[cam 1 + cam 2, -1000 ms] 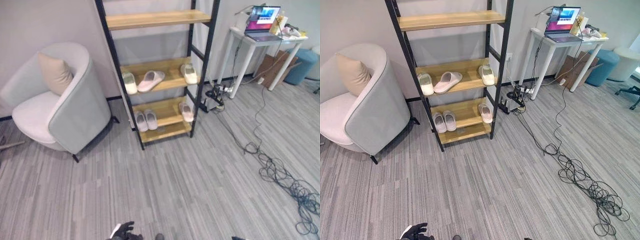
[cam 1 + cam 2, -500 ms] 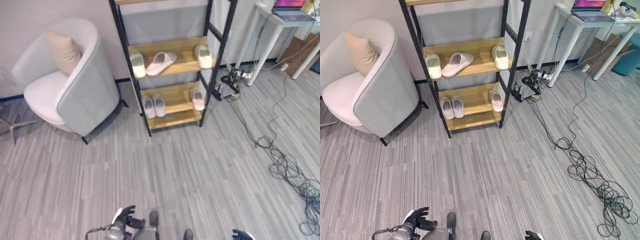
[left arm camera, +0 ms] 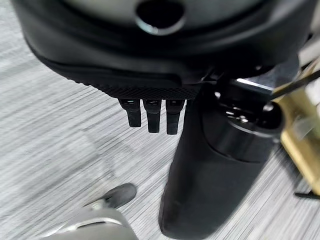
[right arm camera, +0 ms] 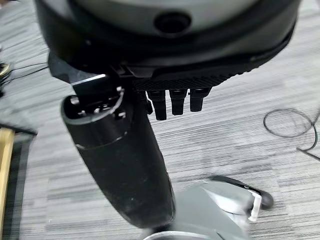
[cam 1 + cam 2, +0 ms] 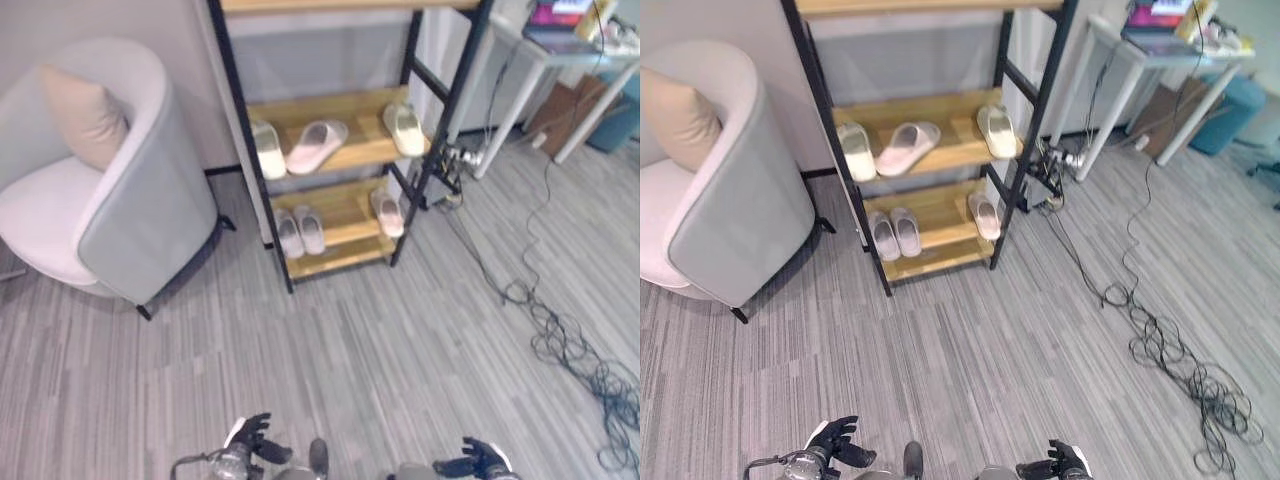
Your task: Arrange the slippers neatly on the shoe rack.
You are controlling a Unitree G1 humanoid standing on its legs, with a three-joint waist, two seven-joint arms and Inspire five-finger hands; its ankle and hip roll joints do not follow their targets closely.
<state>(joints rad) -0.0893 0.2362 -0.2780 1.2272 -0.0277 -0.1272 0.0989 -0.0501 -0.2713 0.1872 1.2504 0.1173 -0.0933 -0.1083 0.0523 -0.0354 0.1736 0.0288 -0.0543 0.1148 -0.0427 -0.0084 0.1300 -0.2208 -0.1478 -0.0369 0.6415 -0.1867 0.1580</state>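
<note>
slippers (image 5: 316, 146) on two wooden shelves of shoe rack (image 5: 436, 130), left hand (image 5: 250, 437) and right hand (image 5: 478, 461) low over floor, fingers relaxed, holding nothing

The shoe rack (image 5: 340, 150) is made of smooth wood boards and black metal bars. The armchair (image 5: 140, 220) is covered in soft cloth.

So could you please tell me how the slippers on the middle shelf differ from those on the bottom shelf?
The middle shelf has three slippers spread apart, and the pinkish slipper lies at an angle. The bottom shelf has a neat pair side by side on its left, plus a single slipper apart on its right. Both shelves hold three pale slippers.
</note>
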